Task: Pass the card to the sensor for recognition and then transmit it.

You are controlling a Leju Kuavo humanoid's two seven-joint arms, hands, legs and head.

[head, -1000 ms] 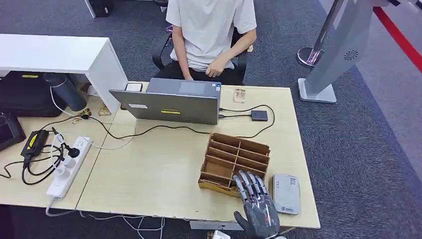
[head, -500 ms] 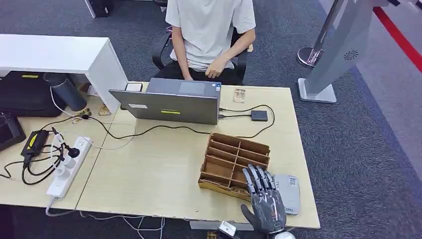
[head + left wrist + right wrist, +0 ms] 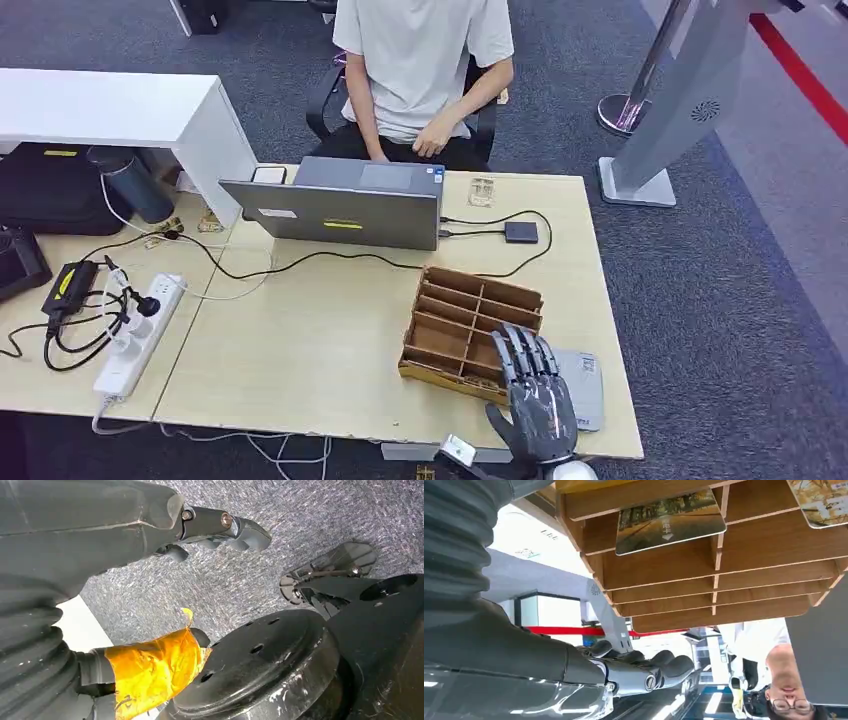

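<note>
Two cards show in my right wrist view; the nearer card lies in a slot of the wooden organizer, one edge jutting past the divider. My right hand hovers at the organizer's near right corner, fingers apart, holding nothing, just left of the grey sensor. Thin, stiff, light and slick, I judge: best pinched at that jutting edge.
</note>
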